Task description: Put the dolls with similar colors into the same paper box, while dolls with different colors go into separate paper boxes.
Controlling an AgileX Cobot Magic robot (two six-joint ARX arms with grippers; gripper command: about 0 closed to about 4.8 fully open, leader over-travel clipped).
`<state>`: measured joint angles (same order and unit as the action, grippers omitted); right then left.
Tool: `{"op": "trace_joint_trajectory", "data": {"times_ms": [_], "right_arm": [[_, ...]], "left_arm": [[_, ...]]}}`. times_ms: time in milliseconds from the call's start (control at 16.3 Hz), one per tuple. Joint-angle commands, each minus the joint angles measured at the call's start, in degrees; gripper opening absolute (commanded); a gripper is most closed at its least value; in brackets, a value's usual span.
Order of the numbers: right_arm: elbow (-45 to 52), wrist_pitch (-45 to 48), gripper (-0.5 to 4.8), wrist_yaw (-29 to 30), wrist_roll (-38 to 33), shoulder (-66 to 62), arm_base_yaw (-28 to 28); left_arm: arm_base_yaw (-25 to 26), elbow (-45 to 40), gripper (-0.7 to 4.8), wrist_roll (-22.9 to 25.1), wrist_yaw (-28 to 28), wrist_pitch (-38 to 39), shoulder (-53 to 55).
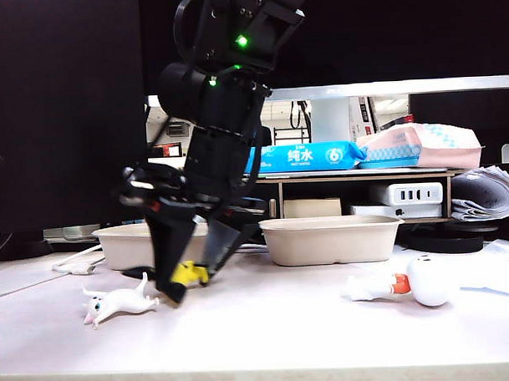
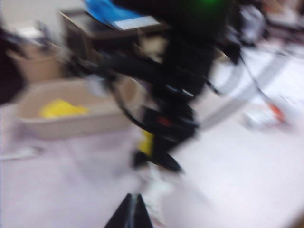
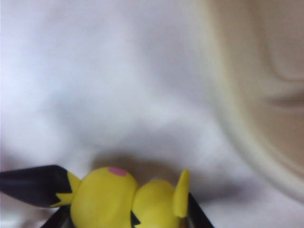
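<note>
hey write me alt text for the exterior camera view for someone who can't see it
The right gripper reaches down across the table's left side, jaws around a yellow-and-black doll at the tabletop. A white animal doll lies beside it, a round-headed white doll lies at the right, and two paper boxes sit behind.

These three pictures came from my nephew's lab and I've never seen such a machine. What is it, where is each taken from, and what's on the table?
It is a two-armed robot sorting toys by colour. The sharp picture is from a camera facing the table. The other two come from cameras on the wrists. The right gripper is down at the table with its fingers either side of the yellow-and-black figure. Two beige paper trays stand behind, the left tray already holding something yellow. A slim white animal figure and a white round-headed figure with an orange neck lie on the table. The left gripper shows only as a dark tip, too blurred to judge.
</note>
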<state>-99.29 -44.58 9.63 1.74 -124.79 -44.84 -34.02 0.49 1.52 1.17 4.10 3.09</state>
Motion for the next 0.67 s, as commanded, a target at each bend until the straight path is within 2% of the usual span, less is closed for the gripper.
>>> {"op": "trace_joint_trajectory", "data": {"times_ms": [61, 184, 368, 675], "right_arm": [[-1.5, 2.7, 1.98, 2.3, -0.3, 0.7, -0.3], [-2.6, 5.6, 1.98, 3.5, -0.6, 0.9, -0.3], [-5.6, 11.3, 1.98, 4.2, -1.4, 0.9, -0.3], [-9.5, 16.4, 1.98, -7.1, -1.5, 0.8, 0.7]], "left_arm": [[6.4, 0.0, -0.05, 0.0, 0.1, -0.3, -1.9], [10.3, 0.0, -0.05, 0.0, 0.1, -0.3, -2.4], [11.5, 0.0, -0.05, 0.0, 0.2, -0.3, -2.5], [11.5, 0.0, -0.05, 0.0, 0.1, -0.3, -2.7]]}}
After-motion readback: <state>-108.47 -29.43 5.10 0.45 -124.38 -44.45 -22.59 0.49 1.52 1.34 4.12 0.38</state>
